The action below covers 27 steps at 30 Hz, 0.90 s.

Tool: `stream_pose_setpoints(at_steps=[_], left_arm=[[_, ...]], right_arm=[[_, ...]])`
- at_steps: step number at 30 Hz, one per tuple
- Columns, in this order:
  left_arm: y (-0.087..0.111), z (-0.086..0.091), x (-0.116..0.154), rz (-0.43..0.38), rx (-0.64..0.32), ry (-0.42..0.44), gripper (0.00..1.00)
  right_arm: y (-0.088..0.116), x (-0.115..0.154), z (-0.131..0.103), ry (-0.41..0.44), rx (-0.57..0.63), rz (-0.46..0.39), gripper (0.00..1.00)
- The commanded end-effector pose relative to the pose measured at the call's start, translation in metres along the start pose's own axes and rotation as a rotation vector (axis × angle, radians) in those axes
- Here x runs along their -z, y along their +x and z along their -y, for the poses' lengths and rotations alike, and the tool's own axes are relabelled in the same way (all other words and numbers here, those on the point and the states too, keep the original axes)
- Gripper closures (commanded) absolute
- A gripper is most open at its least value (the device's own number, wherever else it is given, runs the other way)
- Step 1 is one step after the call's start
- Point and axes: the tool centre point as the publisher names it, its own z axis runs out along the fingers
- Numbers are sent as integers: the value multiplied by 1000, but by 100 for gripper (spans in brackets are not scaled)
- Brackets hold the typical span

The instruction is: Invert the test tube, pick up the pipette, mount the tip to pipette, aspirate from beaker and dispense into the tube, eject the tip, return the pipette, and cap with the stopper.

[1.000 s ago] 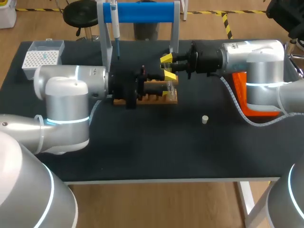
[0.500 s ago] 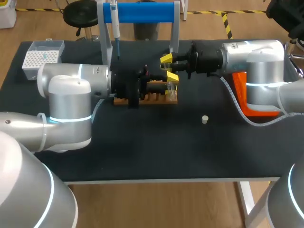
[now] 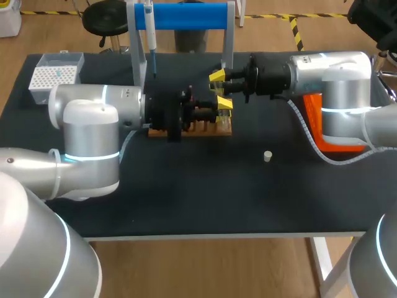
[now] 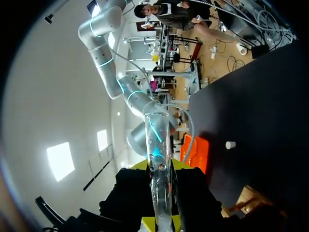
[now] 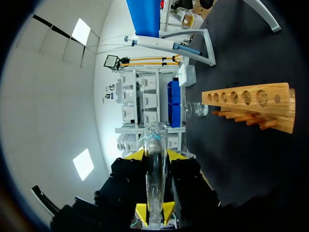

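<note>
On the black table (image 3: 186, 192), a wooden rack (image 3: 214, 130) lies in the middle. Behind it, a pipette (image 3: 149, 31) hangs upright from a stand with a blue bar (image 3: 186, 15). A tip box (image 3: 54, 76) with a dotted white top sits at the far left corner. A small white stopper (image 3: 267, 156) stands alone on the cloth, well apart from the rack on its right. An orange object (image 3: 316, 118) is half hidden under the right arm (image 3: 329, 81). The left arm (image 3: 93, 118) reaches in over the rack and covers much of it from above.

The left gripper (image 4: 161, 165) is clamped on a test tube (image 4: 158, 140), with a finger pressing on each side. The tube lies across the fingers with its open rim at one end. The right gripper (image 5: 155, 154) is above the rack's far right end and grips a glass tube (image 5: 154, 140) the same way (I cannot tell whether it is the same tube).

A beaker (image 5: 198, 110) stands just past one end of the rack. It is too small to tell what is in it, and I cannot make out any liquid in either tube.
</note>
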Motion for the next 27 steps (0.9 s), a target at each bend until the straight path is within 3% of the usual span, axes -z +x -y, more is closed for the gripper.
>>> stream_pose_setpoints(at_steps=[1, 16, 19, 27], left_arm=[[-1, 1, 2, -3, 3, 2, 100], [-1, 1, 2, -3, 3, 2, 100], [-1, 1, 2, -3, 3, 2, 100], [-1, 1, 2, -3, 3, 2, 100]], right_arm=[[0, 0, 1, -3, 1, 2, 0], [0, 0, 1, -3, 1, 2, 0], [14, 12, 14, -70, 344, 106, 0], [24, 58, 33, -172, 900, 239, 0]])
